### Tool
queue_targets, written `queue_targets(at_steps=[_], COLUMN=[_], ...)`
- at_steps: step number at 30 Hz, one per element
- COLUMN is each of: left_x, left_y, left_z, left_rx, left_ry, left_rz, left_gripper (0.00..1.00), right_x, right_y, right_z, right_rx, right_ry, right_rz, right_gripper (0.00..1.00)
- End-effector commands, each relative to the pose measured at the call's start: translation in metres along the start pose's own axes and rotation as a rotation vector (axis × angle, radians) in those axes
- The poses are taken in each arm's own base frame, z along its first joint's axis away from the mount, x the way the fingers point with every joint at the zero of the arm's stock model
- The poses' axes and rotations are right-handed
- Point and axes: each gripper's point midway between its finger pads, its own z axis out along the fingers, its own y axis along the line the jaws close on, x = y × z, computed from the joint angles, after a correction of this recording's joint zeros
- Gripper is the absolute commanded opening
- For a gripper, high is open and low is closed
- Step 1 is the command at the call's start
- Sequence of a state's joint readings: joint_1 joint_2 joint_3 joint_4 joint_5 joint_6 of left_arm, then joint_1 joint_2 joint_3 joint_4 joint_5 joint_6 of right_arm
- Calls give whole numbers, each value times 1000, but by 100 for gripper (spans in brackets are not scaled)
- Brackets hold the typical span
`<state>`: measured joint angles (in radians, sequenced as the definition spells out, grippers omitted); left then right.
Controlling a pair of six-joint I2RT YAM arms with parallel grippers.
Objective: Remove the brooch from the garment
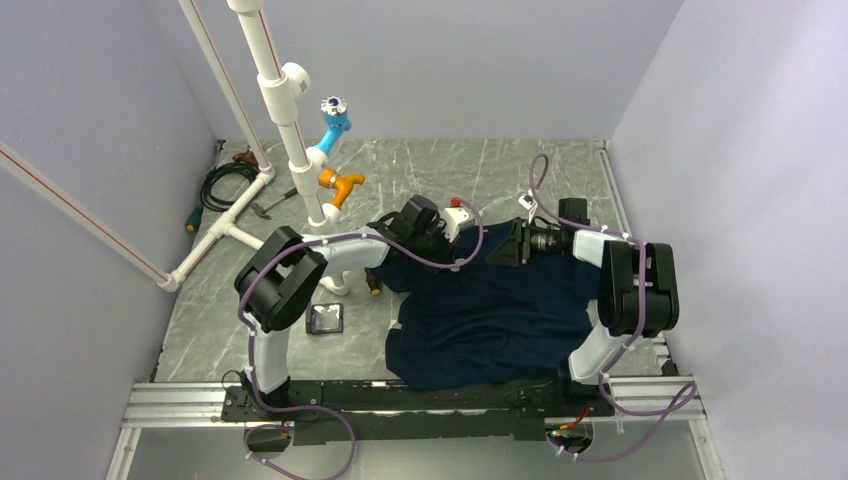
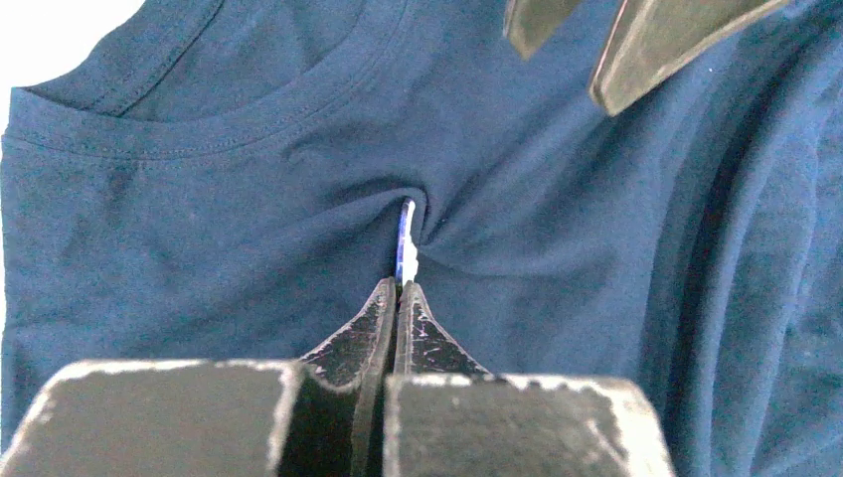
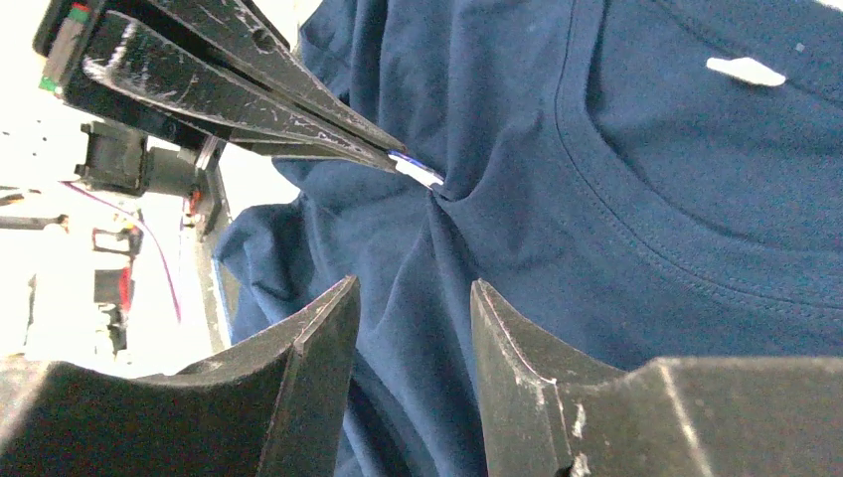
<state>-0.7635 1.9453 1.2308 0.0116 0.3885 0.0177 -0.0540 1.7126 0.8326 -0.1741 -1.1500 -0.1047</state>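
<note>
Left gripper [image 2: 400, 290]: jaws closed on the brooch [image 2: 405, 238], which shows edge-on just below the collar of the garment [image 2: 199, 229]. The cloth is drawn into a tight pucker where it meets the brooch. Right gripper [image 3: 413, 308]: jaws parted, holding nothing, poised over the cloth near the pucker. The garment lies spread on the tabletop [image 1: 480, 170].
</note>
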Motion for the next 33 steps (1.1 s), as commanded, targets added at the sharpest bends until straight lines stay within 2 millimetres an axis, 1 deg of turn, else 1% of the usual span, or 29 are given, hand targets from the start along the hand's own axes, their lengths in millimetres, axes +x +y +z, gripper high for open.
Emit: queue_targets(at_steps=[1, 6, 12, 15, 18, 21, 25, 28, 29, 31, 33], left_x=[-41, -39, -39, -41, -40, -37, -39, -40, -40, -38, -36], left_y=[1, -5, -17, -25, -31, -36, -42, -46, -46, -45, -44], left_z=[-23, -23, -25, -26, -27, -28, -28, -30, -31, -33, -36], left_rx=[-38, -5, 62, 107, 144, 187, 231, 260, 262, 266, 273], left_ry=[-59, -42, -65, -84, -102, -102, -110, -113, -113, -112, -112], left_rz=[136, 193, 260, 285, 323, 358, 383, 389, 391, 391, 394], left_gripper=[0, 0, 0, 0, 0, 0, 0, 0, 0, 0, 0], right_x=[-26, -25, -33, -34, -30, -32, -34, -37, -30, -26, -21], right_y=[23, 30, 38, 39, 41, 44, 49, 54, 57, 63, 65], right_z=[-12, -16, -15, -13, -10, -9, -4, -2, -1, -2, -1], right_rx=[-44, -55, -74, -86, -117, -125, -155, -167, -169, -158, -149], right_ry=[-55, -74, -117, -134, -135, -149, -142, -186, -204, -246, -258], right_rz=[-244, -384, -473, -447, -382, -388, -412, -348, -305, -281, -270], right_gripper=[48, 48, 44, 43, 46, 47, 49, 50, 50, 53, 56])
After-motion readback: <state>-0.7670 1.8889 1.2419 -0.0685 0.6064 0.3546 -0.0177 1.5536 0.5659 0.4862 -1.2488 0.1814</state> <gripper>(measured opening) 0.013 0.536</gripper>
